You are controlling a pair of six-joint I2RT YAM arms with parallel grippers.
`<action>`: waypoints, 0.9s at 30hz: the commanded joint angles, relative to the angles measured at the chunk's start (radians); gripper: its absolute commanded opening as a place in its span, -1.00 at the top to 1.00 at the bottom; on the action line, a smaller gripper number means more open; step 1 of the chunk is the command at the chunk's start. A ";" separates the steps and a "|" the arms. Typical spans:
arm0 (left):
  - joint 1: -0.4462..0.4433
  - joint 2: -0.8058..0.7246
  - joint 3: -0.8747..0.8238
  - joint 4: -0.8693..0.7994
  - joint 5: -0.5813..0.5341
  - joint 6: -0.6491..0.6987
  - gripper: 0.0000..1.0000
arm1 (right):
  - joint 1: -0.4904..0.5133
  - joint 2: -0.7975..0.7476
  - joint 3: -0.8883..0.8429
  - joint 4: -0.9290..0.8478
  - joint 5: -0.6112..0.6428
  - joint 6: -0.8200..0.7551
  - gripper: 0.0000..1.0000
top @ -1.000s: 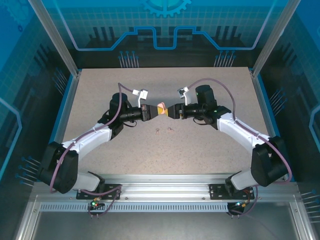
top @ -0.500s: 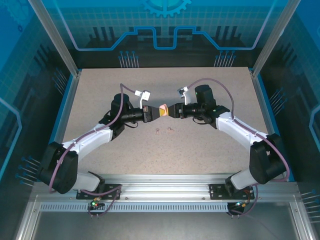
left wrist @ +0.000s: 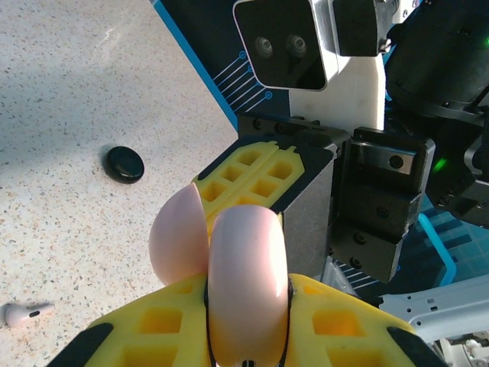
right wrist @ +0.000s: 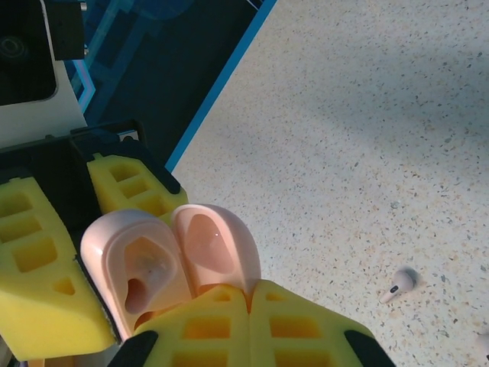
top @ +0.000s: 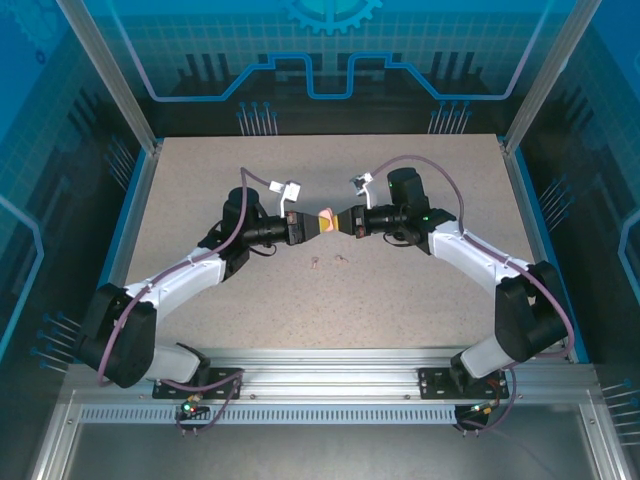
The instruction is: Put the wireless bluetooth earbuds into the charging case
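Note:
The pale pink charging case [top: 326,217] hangs open above the middle of the table, held between both grippers. My left gripper [left wrist: 246,306] is shut on its base [left wrist: 244,275], and the lid [left wrist: 179,237] is swung out to one side. In the right wrist view my right gripper [right wrist: 250,294] is shut on the rim of the lid [right wrist: 214,245]. Beside the lid, the base's hollow earbud seats [right wrist: 134,275] face the camera with nothing in them. Two pale earbuds [top: 316,262] [top: 341,259] lie on the table just in front of the grippers. One of them [right wrist: 401,283] appears in the right wrist view, and one [left wrist: 23,313] in the left wrist view.
A small round black case [left wrist: 124,164] lies on the speckled table [top: 400,300] past the left gripper. Blue-edged enclosure walls [top: 138,180] ring the table. Both arms reach inward from the near corners and meet at the centre.
The right gripper has moved a little left and shut on the case's lid, after standing partly open. The left gripper has kept its grip and its place.

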State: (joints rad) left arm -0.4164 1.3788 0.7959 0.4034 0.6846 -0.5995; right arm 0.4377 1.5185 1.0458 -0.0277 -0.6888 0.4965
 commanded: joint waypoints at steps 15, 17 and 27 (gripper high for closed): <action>0.034 -0.030 0.291 -0.525 -0.036 0.354 -0.98 | 0.001 0.000 0.217 -0.441 0.397 -0.387 1.00; 0.033 0.012 0.372 -0.657 0.020 0.444 -0.97 | 0.004 -0.015 0.225 -0.470 0.438 -0.454 1.00; 0.033 0.197 0.615 -1.043 0.166 0.714 -0.76 | 0.006 -0.060 0.243 -0.545 0.421 -0.591 1.00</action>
State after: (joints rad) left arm -0.3859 1.5391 1.3628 -0.4603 0.7696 -0.0147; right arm 0.4339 1.4902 1.2518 -0.5240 -0.2443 -0.0257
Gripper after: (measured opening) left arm 0.889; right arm 0.042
